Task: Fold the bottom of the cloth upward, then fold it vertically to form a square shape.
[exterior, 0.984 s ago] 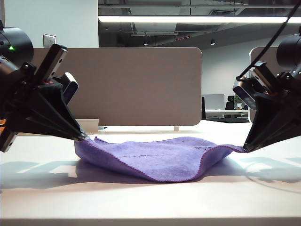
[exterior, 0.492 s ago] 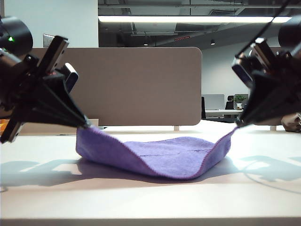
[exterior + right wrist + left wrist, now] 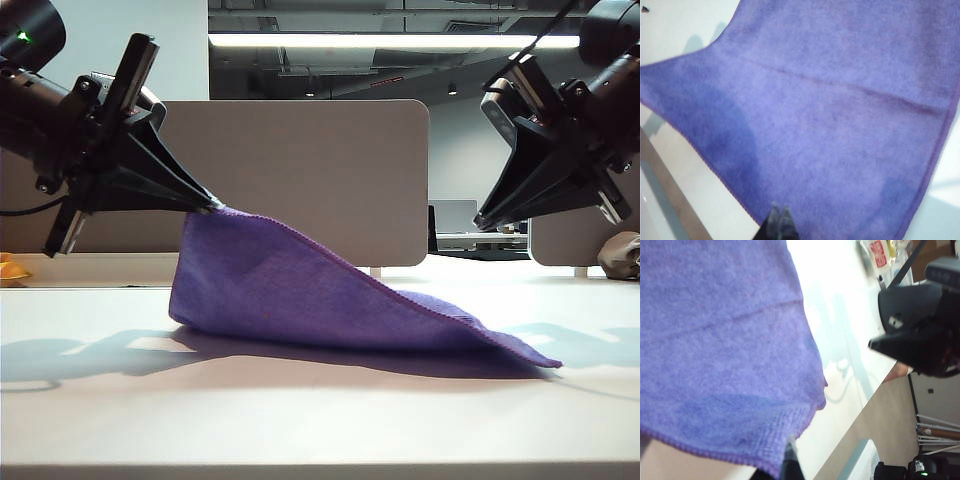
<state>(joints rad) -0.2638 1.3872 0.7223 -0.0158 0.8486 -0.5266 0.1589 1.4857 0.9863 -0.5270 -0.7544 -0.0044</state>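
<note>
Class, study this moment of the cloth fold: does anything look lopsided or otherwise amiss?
Yes. The left gripper holds one corner of the cloth up, but the right gripper hangs shut and empty above the table. The cloth's right corner lies flat, so it slopes unevenly.

Cloth point(image 3: 300, 300) on the desk point(image 3: 320, 420), lifted at the left, between two raised grippers.

The left gripper point(image 3: 212, 207) is above the desk at the left of the exterior view, jaws shut on the cloth's raised corner; from there the cloth slopes down to the right, its far right corner lying flat on the desk. The right gripper point(image 3: 482, 222) hangs at the right, jaws shut, above that low corner and apart from the cloth. A partition panel point(image 3: 300, 180) stands behind the cloth.
</note>
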